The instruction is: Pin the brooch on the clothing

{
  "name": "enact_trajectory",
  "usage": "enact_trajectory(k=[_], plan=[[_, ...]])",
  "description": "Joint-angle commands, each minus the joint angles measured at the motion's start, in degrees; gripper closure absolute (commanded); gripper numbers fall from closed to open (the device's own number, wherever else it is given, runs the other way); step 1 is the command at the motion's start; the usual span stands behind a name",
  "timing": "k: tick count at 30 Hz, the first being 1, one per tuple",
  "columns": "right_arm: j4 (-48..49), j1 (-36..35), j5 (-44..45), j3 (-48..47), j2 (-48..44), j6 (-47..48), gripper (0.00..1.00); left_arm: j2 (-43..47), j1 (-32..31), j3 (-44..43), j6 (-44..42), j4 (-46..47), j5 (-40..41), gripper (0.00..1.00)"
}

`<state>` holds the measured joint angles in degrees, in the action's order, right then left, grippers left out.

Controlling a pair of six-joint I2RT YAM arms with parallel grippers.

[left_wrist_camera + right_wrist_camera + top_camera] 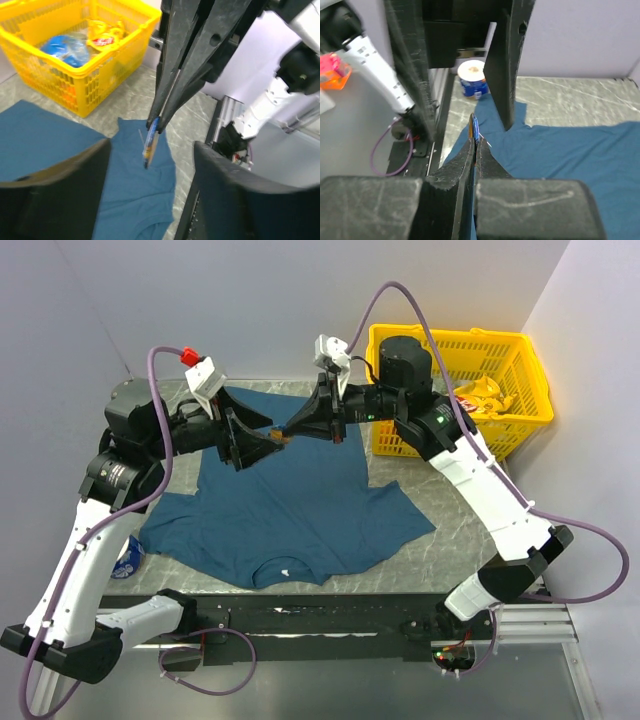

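Observation:
The dark teal T-shirt (300,515) lies flat on the table, with its white neck label at the near edge. It also shows in the left wrist view (135,200) and the right wrist view (580,155). My right gripper (293,432) is shut on the brooch (284,438), a thin orange, gold and blue piece that sticks out of its tips (474,127) and is held in the air above the shirt. My left gripper (262,446) is open, and its fingers (55,200) spread wide on either side of the brooch (151,144) without touching it.
A yellow basket (520,350) holding packets stands at the back right, and it also shows in the left wrist view (75,95). A small blue-and-white tub (471,79) sits by the table's left edge (128,558). Both arms meet above the shirt's far half.

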<state>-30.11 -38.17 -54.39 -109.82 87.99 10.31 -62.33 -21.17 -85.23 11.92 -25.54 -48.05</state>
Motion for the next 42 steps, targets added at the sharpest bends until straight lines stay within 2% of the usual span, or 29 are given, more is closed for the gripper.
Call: enact_trajectory(k=[1,5,12,18,24,28,32,35,38,40,42], plan=[[8.99,0.29,7.63,3.73,-3.52,-6.95,1.00,0.72,-0.10,-1.96,1.26,1.55,4.98,0.25],[12.26,0.73,10.79,5.49,-4.23,-12.48,1.00,-0.95,-0.10,-1.69,2.84,0.93,6.47,0.21],[10.51,0.64,16.24,5.58,-1.94,-20.14,1.00,-1.04,1.12,-0.64,3.72,-0.47,17.81,0.19],[9.36,0.30,20.90,9.79,-0.27,-19.97,1.00,1.59,3.41,3.66,7.15,1.63,25.54,0.17],[11.64,-1.55,20.12,16.30,0.70,-20.41,1.00,2.65,6.13,8.76,11.54,-0.20,30.73,0.14],[12.96,-2.60,20.29,20.78,2.10,-23.05,1.00,6.23,7.63,16.47,16.54,1.53,34.77,0.14],[17.44,-4.71,22.03,29.11,1.84,-25.50,1.00,9.06,8.60,23.43,23.22,2.25,39.87,0.15],[18.07,-8.56,34.66,32.55,2.36,-26.21,1.00,10.38,8.69,29.32,26.30,3.74,43.39,0.15],[21.48,-11.65,42.14,35.89,3.51,-25.07,1.00,11.61,8.69,35.03,28.59,6.98,46.99,0.15],[23.51,-11.66,40.52,36.69,5.60,-26.21,1.00,11.44,8.77,38.02,29.03,8.57,47.87,0.15],[24.48,-11.49,37.44,35.65,7.98,-26.83,1.00,10.47,8.95,38.56,29.03,7.88,52.08,0.14]])
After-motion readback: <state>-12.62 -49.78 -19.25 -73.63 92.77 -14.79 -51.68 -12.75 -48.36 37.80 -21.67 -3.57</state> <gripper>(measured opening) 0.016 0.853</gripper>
